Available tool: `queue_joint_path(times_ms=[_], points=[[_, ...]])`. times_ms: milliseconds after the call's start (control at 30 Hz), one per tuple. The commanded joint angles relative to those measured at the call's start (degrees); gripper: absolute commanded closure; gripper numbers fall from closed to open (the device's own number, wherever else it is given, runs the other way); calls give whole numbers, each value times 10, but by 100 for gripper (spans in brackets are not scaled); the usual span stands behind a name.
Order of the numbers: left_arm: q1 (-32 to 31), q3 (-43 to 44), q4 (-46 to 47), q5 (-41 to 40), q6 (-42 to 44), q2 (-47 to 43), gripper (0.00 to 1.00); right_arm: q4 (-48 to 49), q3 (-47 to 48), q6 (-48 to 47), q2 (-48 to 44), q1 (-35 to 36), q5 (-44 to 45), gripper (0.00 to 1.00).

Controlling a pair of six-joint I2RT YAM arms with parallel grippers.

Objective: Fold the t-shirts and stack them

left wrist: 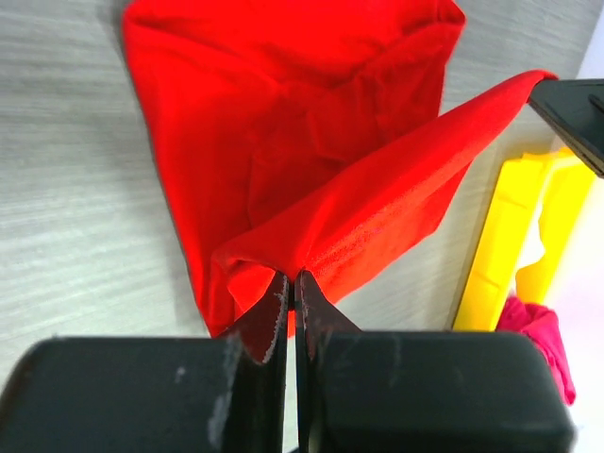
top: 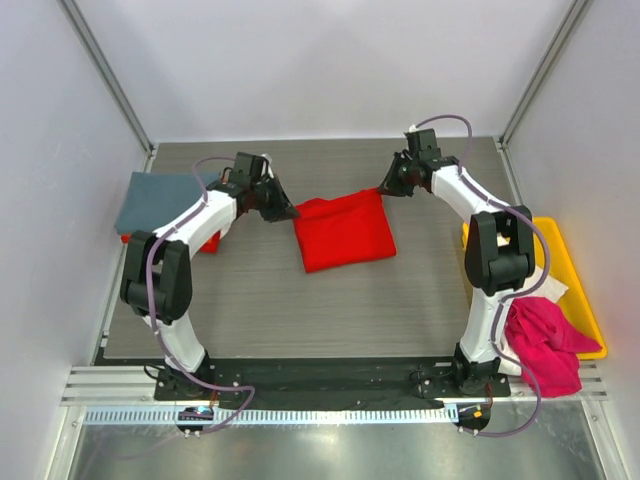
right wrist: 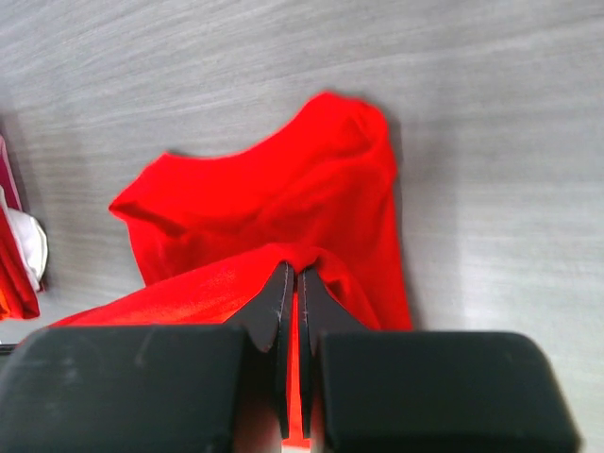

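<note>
A bright red t-shirt lies partly folded in the middle of the table. Its far edge is lifted and stretched between both grippers. My left gripper is shut on the shirt's far left corner, the cloth pinched at the fingertips of the left gripper. My right gripper is shut on the far right corner, red cloth bunched at the tips of the right gripper. A folded slate grey-blue t-shirt lies at the far left. A magenta t-shirt hangs over the tray's near end, with white cloth beside it.
A yellow plastic tray stands along the table's right edge, also in the left wrist view as the yellow tray. Red-orange cloth pokes out from under the grey-blue shirt. White walls and metal posts enclose the table.
</note>
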Motion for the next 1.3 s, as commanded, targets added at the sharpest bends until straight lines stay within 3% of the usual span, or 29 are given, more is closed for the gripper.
queue_joint_path(times_ms=[0, 400, 433, 467, 500, 533, 567, 700, 900, 1033, 1267], points=[[14, 34, 3, -13, 11, 29, 100, 28, 56, -4, 30, -15, -3, 99], [54, 112, 20, 18, -10, 135, 100, 35, 170, 8, 160, -30, -50, 98], [61, 119, 29, 33, -12, 151, 92, 35, 184, 8, 166, -30, -57, 82], [64, 123, 37, 42, -12, 160, 78, 35, 190, 10, 172, -30, -56, 59], [66, 126, 46, 51, -6, 167, 58, 40, 192, 10, 175, -30, -53, 44], [67, 133, 53, 51, -5, 170, 32, 47, 187, 8, 172, -30, -51, 35], [69, 134, 54, 35, -6, 173, 25, 53, 182, 5, 166, -30, -43, 30], [69, 87, 83, 32, -12, 145, 24, 121, 89, -9, 120, -37, -53, 29], [60, -8, 145, 28, -6, 111, 26, 209, -10, -1, 87, -57, -114, 36], [52, -15, 172, 38, -4, 127, 27, 243, -40, -2, 87, -58, -145, 34], [50, -9, 209, 49, -10, 161, 29, 276, -36, 15, 129, -59, -177, 38]])
